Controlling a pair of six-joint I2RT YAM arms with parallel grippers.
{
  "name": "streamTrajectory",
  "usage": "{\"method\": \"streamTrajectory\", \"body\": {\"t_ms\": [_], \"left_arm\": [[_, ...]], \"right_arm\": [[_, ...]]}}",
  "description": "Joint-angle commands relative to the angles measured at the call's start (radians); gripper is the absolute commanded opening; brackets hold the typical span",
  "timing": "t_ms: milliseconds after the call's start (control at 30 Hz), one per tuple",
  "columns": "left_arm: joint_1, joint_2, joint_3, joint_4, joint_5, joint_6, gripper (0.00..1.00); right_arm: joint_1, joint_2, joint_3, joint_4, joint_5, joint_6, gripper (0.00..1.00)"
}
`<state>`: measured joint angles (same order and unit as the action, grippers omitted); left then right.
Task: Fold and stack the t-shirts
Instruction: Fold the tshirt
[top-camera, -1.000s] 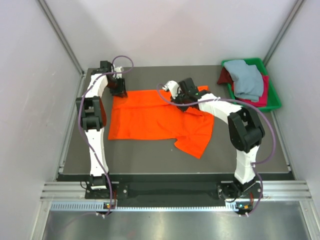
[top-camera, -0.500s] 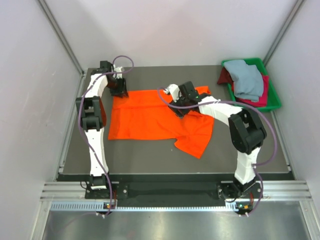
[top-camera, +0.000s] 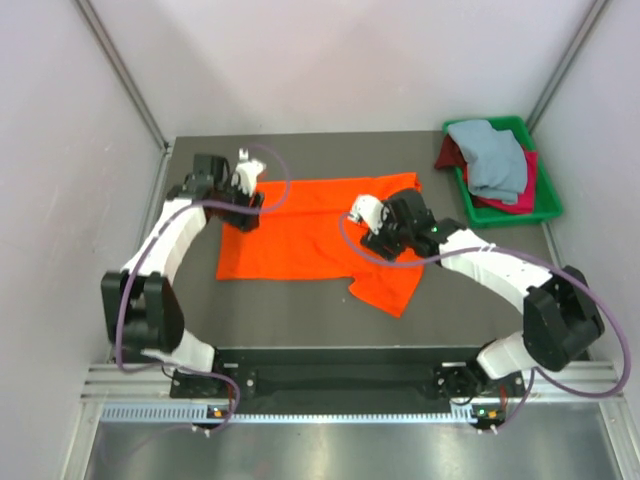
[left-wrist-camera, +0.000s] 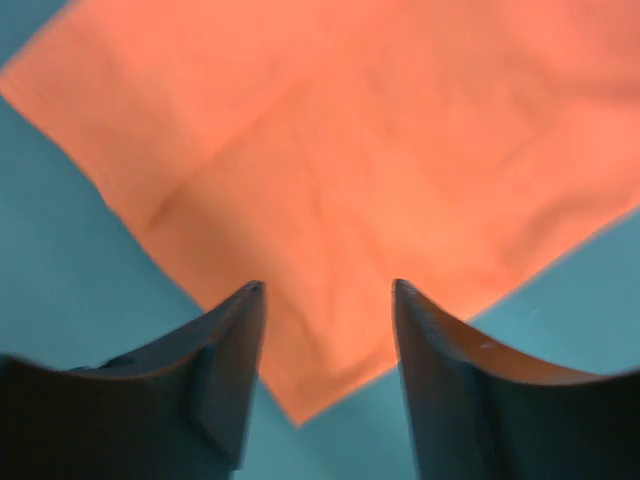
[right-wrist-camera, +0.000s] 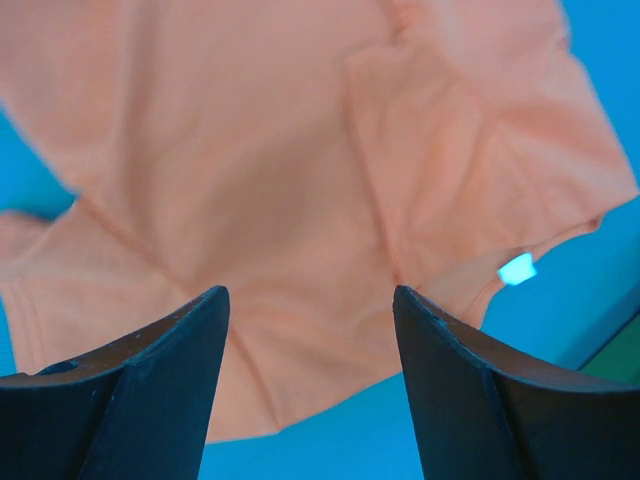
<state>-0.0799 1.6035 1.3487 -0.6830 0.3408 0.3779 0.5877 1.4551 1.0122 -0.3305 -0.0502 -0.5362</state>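
Over the orange t-shirt (top-camera: 290, 240), the left pincer (left-wrist-camera: 325, 290) has shifted from its far edge and the right pincer from its middle, and both now stand open, holding nothing.

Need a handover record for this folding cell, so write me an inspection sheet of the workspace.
Surface: dark grey table.
Job's things: orange shirt spread out on it; grey-blue shirt and red shirts heaped in green tray, far right.
Clutter: nothing seen.
Grippers: left gripper and right gripper open above orange shirt, holding nothing.
Cables: purple cables loop along both arms.
Surroundings: pale walls, metal rail at near edge.
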Motion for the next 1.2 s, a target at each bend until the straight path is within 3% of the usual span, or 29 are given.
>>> {"method": "streamTrajectory", "body": {"t_ms": [0, 100, 267, 633, 867, 1167], "left_arm": [[-0.003, -0.129, -0.26, 0.06, -0.091, 0.203, 0.63], [-0.011, -0.259, -0.396, 0.091, -0.121, 0.339, 0.58], [-0.012, -0.347, -0.519, 0.14, -0.152, 0.398, 0.58], [-0.012, -0.336, -0.539, 0.108, -0.195, 0.345, 0.54], [-0.012, -0.3, -0.579, 0.115, -0.217, 0.349, 0.55], [-0.012, -0.258, -0.519, 0.119, -0.206, 0.27, 0.54]], "right_arm": [[0.055, -0.084, -0.087, 0.011, -0.027, -0.111, 0.67], [0.086, -0.153, -0.158, 0.005, -0.045, -0.159, 0.65], [0.164, -0.243, -0.286, -0.013, -0.076, -0.199, 0.64], [0.267, -0.303, -0.345, -0.2, -0.149, -0.268, 0.58], [0.27, -0.331, -0.434, -0.186, -0.145, -0.283, 0.56], [0.27, -0.352, -0.5, -0.121, -0.119, -0.288, 0.5]]}}
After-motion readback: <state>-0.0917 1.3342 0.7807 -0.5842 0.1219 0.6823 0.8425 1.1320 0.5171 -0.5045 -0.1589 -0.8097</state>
